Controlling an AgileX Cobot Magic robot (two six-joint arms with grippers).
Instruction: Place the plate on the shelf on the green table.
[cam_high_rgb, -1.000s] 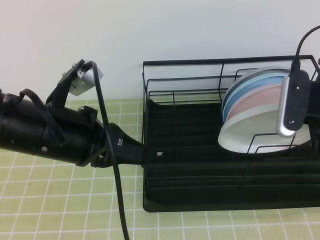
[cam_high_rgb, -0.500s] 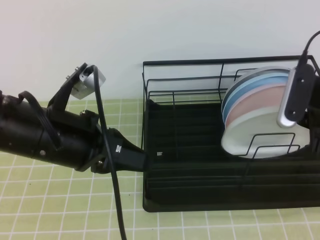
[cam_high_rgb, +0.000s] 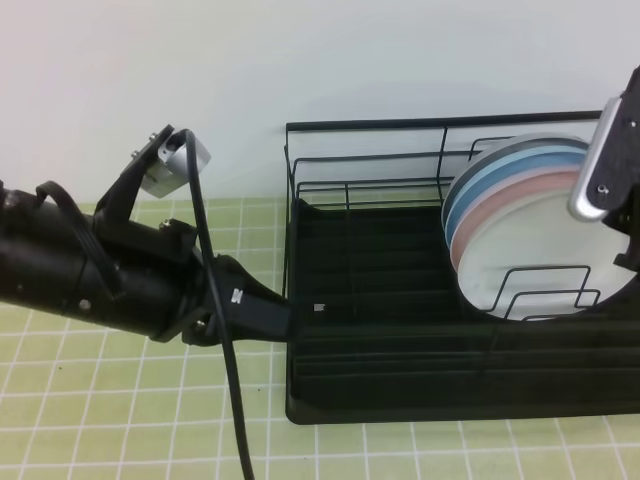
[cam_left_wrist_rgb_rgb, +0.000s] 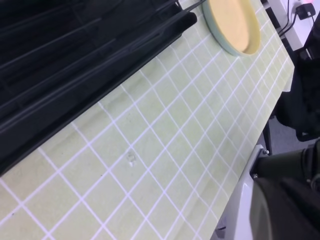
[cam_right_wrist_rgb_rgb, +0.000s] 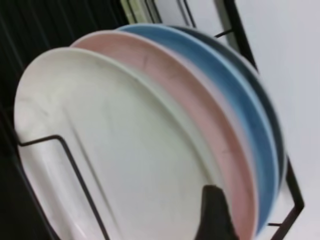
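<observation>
The white plate (cam_high_rgb: 540, 255) is seen standing on edge among the dividers at the right end of the rack (cam_high_rgb: 380, 340), foremost before a pink plate (cam_high_rgb: 510, 195) and blue plates (cam_high_rgb: 500, 165). The right gripper (cam_right_wrist_rgb_rgb: 212, 210) is barely seen, its spread undeterminable; the left gripper is in view, shut, over the table (cam_left_wrist_rgb_rgb: 150, 165).
</observation>
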